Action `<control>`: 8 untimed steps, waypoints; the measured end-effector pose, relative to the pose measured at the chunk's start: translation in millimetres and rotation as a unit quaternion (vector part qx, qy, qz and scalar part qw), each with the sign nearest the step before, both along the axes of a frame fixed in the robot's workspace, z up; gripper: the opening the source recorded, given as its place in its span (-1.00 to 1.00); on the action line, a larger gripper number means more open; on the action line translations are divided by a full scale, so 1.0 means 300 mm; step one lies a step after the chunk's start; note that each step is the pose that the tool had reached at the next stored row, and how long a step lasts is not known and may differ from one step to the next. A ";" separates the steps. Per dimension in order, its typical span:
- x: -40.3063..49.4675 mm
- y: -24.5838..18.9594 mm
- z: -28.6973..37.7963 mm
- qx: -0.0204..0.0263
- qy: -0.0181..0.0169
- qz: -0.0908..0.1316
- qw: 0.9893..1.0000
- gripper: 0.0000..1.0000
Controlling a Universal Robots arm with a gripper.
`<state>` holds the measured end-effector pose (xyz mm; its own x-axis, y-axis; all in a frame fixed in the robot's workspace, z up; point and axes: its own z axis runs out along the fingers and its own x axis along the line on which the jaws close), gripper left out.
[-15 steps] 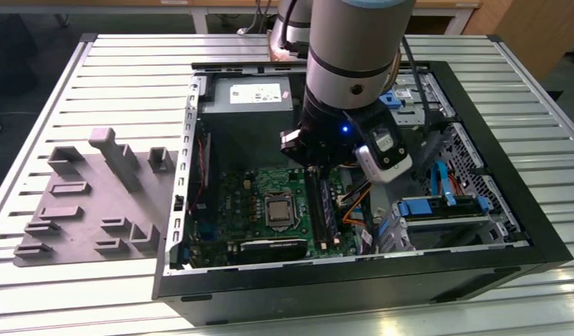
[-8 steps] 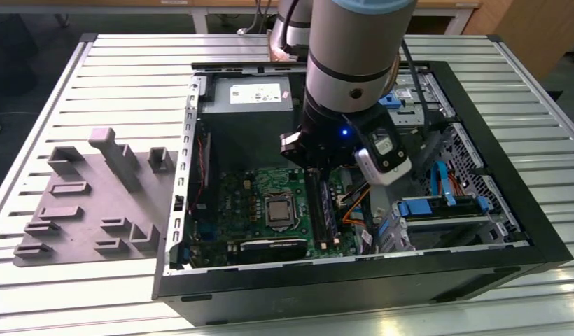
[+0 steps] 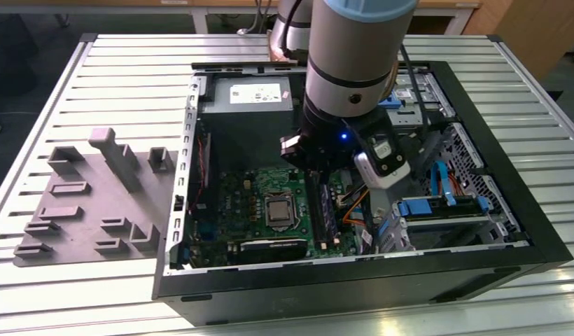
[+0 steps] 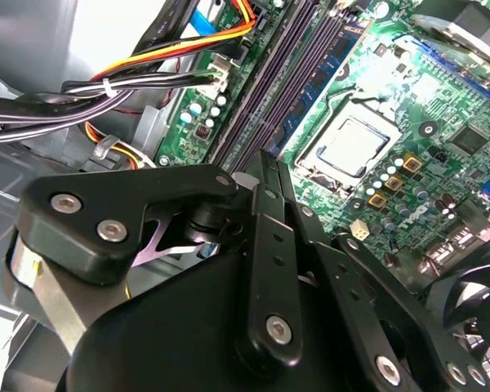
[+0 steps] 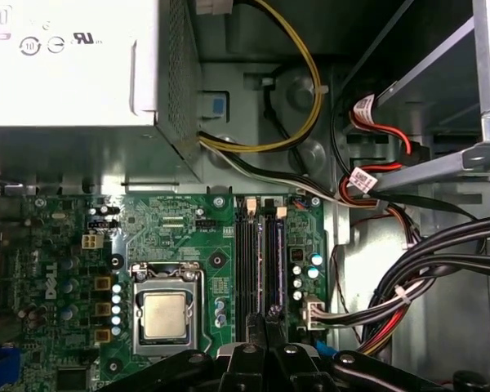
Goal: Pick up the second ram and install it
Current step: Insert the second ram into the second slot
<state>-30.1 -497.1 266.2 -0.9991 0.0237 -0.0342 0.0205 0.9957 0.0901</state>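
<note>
The arm points straight down into the case (image 3: 511, 231), its end effector (image 5: 265, 322) low over the slots (image 5: 253, 253); I cannot tell whether it grips anything.

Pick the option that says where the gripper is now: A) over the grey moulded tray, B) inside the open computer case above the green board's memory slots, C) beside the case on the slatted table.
B: in the exterior view the gripper is down inside the computer case, above the memory slots beside the processor socket.
</note>
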 end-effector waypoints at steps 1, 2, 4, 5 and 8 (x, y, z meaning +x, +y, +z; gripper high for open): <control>0.000 0.000 -0.002 0.000 0.000 0.000 1.000 -0.77; 0.000 -0.001 -0.004 0.000 0.000 0.000 1.000 -0.77; 0.000 -0.001 -0.009 0.000 0.000 0.000 1.000 -0.77; 0.000 -0.002 -0.011 0.000 0.000 0.000 1.000 -0.77; 0.000 -0.003 -0.018 0.000 0.000 0.000 1.000 -0.77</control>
<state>-30.2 -497.9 260.8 -0.9991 0.0237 -0.0342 0.0205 0.9957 0.0901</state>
